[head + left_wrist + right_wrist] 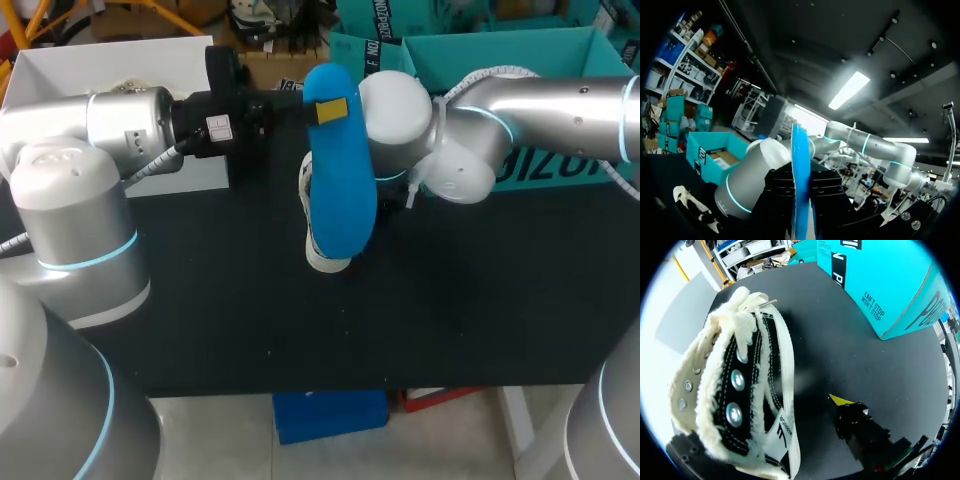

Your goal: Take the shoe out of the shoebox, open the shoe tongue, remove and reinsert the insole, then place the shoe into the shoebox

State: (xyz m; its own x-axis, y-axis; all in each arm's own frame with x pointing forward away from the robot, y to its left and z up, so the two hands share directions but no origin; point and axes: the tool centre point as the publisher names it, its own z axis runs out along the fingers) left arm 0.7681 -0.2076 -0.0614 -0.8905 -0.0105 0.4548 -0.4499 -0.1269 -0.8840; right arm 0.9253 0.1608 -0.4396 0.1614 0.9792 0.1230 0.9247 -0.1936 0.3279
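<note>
**Black table** (480,300): the work surface.

**Left arm** (120,120): enters from the left and lies level across the table's far side. A small white printed label (218,127) sits on its black wrist block.

**Right arm** (540,110): enters from the right, with its rounded wrist just behind the insole.

**Teal shoebox** (520,60): open-topped, on the table's far right. Its sides carry dark block lettering, seen close in the right wrist view (890,295).

**White box** (110,60): open, at the far left corner, behind the left arm.

**Shoe** (740,390): a high-top with black uppers, cream fleece lining, metal eyelets, a pale sole and a lettered white tag low on its side. It is out of the shoebox and at the table's middle. In the head view only its pale edge (318,250) shows beneath the insole.

**Blue insole** (342,190): out of the shoe, hanging upright above it, and seen edge-on in the left wrist view (800,170).

**Left gripper** (330,108): closed narrowly on the insole's upper end, one finger pressed to each face (801,200).

**Right gripper** (842,407): beside the shoe. It is opening and does not grip the shoe.
</note>
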